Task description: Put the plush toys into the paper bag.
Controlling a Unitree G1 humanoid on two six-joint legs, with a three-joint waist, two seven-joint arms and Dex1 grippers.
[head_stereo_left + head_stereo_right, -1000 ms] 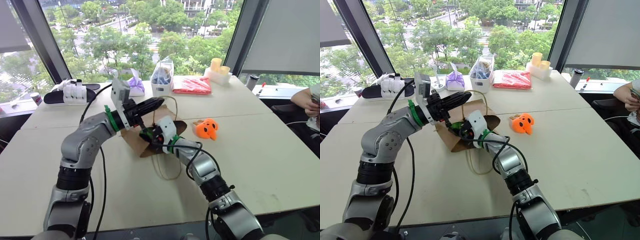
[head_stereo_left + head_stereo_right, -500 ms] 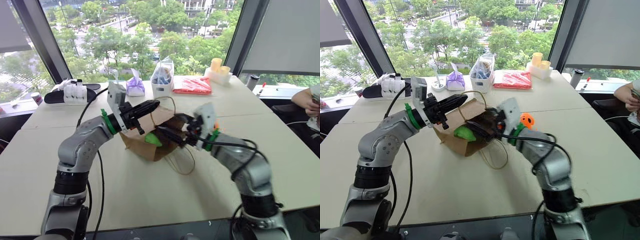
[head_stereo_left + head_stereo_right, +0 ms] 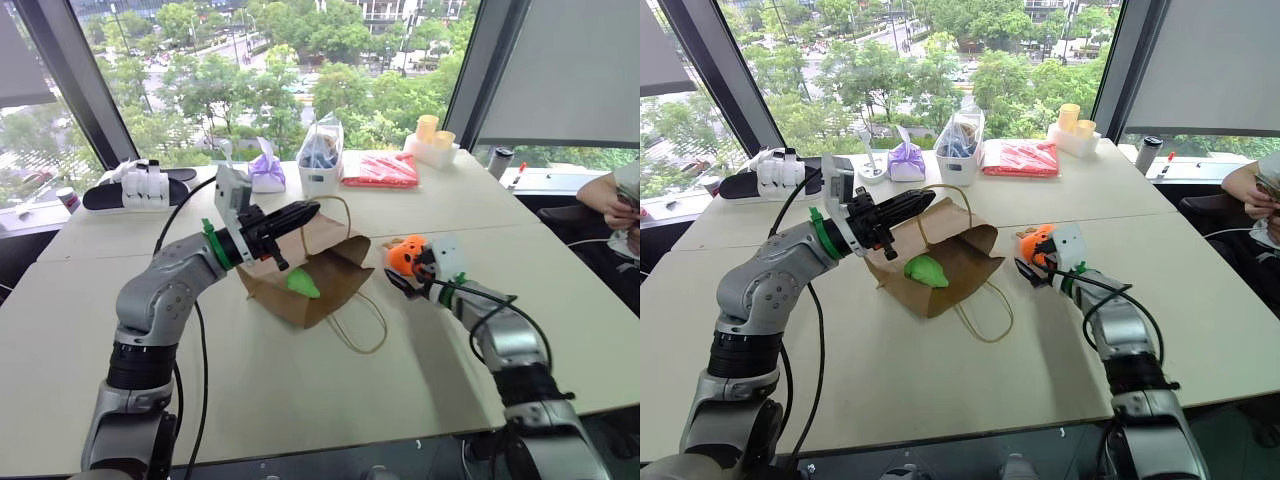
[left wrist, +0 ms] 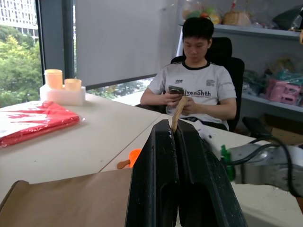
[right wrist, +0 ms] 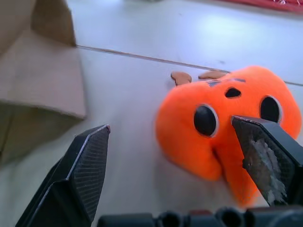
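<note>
Left gripper (image 3: 308,209) pinches the bag (image 3: 325,268) handle tight — green toy (image 3: 302,282) inside; wide-open right gripper (image 5: 180,156) empty, beside the orange toy (image 5: 227,132).

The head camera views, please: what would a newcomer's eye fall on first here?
The bright orange plush toy on the white table, with the open right gripper pointing at it. Next, the brown paper bag mid-table, a green plush toy at its mouth, and the left gripper shut on a bag handle.

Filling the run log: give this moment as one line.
left gripper: shut on bag handle | green toy: in paper bag | right gripper: open at orange toy
</note>
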